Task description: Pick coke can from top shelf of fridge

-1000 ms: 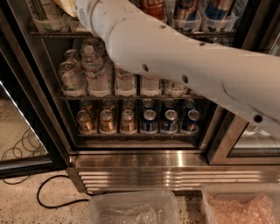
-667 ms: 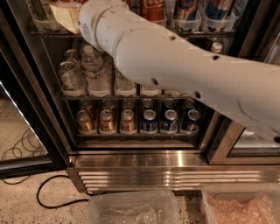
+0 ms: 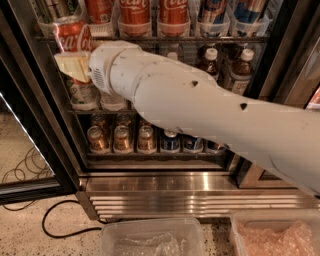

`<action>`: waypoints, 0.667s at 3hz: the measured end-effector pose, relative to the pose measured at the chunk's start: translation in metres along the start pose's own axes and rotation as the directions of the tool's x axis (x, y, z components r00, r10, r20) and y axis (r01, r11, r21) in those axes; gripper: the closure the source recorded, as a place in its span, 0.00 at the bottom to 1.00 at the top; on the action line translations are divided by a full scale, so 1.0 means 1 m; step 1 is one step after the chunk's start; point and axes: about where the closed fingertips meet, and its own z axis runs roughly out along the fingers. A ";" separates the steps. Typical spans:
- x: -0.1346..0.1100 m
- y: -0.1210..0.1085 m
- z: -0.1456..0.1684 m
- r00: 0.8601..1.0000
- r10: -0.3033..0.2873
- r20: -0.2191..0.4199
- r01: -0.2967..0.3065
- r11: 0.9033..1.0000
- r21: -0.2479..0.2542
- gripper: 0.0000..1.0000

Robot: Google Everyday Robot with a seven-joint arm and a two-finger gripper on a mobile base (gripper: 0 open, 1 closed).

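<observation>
The coke can [image 3: 72,35] is red with white script and stands upright at the upper left, in front of the front rail of the top shelf [image 3: 200,38]. My gripper [image 3: 73,64] sits just under and around the can's lower part, its beige fingers [image 3: 70,67] closed on it. My white arm [image 3: 200,110] crosses the fridge [image 3: 175,192] from the lower right. More red cans [image 3: 135,15] stand in clear tubs on the top shelf.
Water bottles [image 3: 82,95] and brown bottles [image 3: 242,67] stand on the middle rack. Small gold cans [image 3: 122,137] and blue cans [image 3: 170,142] fill the rack below. Two clear plastic tubs [image 3: 150,237] [image 3: 275,232] and a black cable [image 3: 55,220] lie on the floor.
My gripper has come down and back from the top shelf's left end. The coke can now sits in it, in front of the shelf rail.
</observation>
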 end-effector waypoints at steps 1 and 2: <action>0.046 0.007 -0.016 0.994 0.059 -0.089 -0.061 0.998 -0.024 1.00; 0.073 0.003 -0.033 0.989 0.082 -0.126 -0.087 0.995 -0.038 1.00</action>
